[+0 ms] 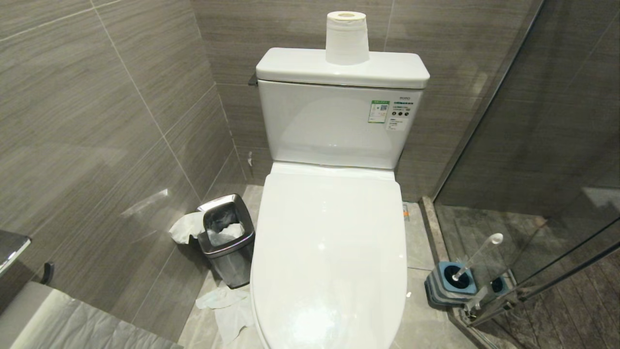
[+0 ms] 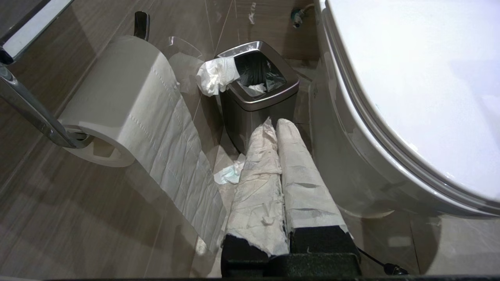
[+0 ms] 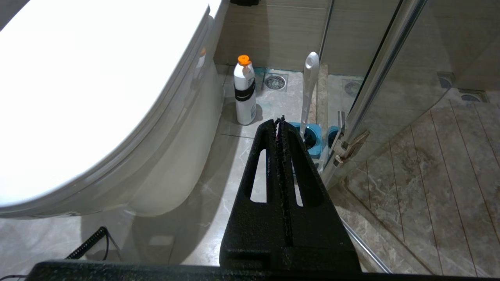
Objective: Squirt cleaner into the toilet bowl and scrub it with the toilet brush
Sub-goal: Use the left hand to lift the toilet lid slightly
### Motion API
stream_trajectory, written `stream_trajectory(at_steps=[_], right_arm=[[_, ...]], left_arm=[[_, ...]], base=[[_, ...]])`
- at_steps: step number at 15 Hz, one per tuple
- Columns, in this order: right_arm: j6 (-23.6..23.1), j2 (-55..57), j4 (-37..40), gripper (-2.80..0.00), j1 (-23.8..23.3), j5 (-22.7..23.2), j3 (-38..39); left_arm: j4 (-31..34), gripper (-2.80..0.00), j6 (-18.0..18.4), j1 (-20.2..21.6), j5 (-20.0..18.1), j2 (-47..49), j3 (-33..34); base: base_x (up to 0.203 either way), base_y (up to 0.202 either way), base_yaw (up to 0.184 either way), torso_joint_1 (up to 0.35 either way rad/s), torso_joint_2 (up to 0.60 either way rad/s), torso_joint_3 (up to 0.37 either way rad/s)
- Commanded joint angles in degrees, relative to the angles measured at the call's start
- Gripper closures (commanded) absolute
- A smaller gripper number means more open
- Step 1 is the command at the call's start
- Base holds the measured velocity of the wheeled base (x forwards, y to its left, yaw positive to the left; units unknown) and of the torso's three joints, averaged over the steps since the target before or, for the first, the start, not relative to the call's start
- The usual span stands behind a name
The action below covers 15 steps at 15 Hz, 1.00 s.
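Grey-tiled bathroom, marble floor. Nearest, left hand (image 2: 279, 125) paper-wrapped, right hand (image 3: 280, 121) bare black, both closed, empty, flanking the toilet (image 1: 329, 252), lid down. Farther right, brush (image 1: 477, 257) leaning in blue holder (image 1: 450, 283) by glass door (image 1: 557, 145); bottle (image 3: 244, 91) beside toilet base; bin (image 1: 226, 240) left.

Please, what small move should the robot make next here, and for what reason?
Probably lift the toilet lid first. It lies closed over the bowl, so no cleaner can go in yet. The white bottle and the brush stand untouched on the floor, and both hands, left and right, are shut and empty.
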Motion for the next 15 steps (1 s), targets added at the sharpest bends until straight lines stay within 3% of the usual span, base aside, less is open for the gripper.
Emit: stream_trajectory(at_steps=[1,15], right_arm=[[0.09,0.02,0.00,0.00,0.02,-0.03,0.00],[0.00,0.02,0.00,0.00,0.02,-0.03,0.00]], left_arm=[[0.00,0.00,-0.01,0.00,0.01,0.05,0.18],[0.00,0.00,-0.01,0.00,0.01,0.09,0.18]], base=[[0.000,0.000,0.000,0.000,0.00,0.000],[0.000,0.000,0.000,0.000,0.00,0.000]])
